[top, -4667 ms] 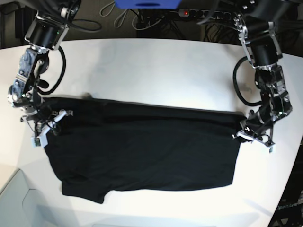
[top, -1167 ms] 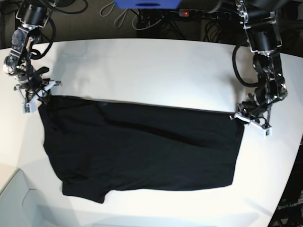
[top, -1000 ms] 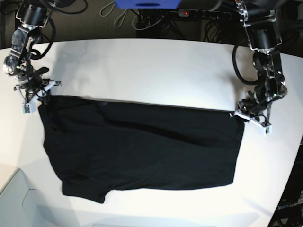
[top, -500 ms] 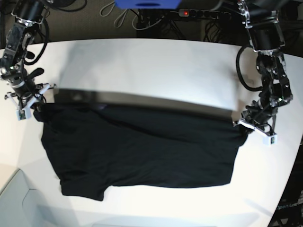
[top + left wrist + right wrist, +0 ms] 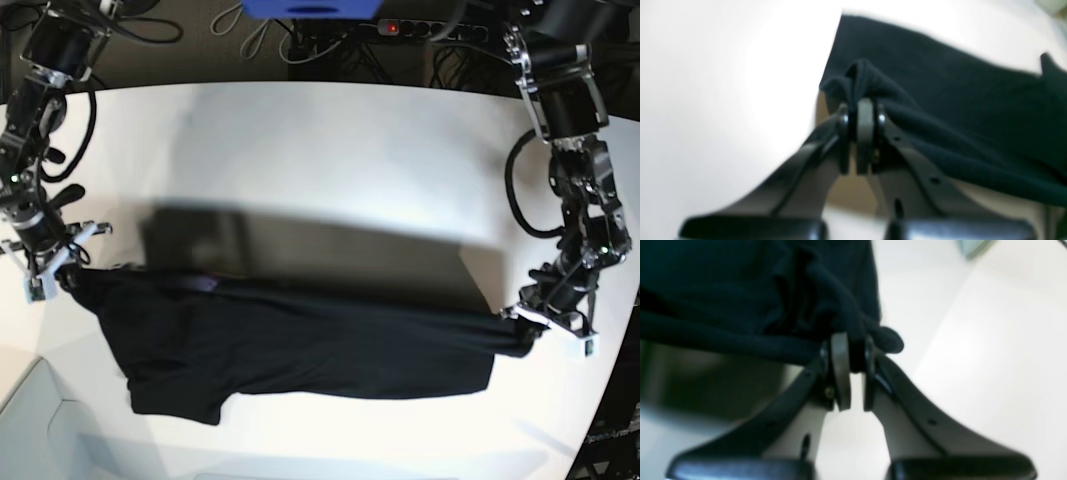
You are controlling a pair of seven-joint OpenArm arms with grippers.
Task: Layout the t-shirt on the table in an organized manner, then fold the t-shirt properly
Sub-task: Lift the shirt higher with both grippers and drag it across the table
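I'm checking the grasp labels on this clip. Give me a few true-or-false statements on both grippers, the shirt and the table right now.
1. The left gripper is shut on the t-shirt. True.
2. The right gripper hangs open, holding nothing. False: it pinches bunched black cloth.
3. The shirt lies flat on the table. False: its held edge is raised, casting a shadow.
4. The shirt's near edge rests on the table. True.

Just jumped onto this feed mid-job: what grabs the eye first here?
The black t-shirt, stretched across the near half of the white table, its far edge lifted and throwing a broad shadow. At each end a gripper is shut on a bunched corner: the right gripper at the base view's left, the left gripper at its right.
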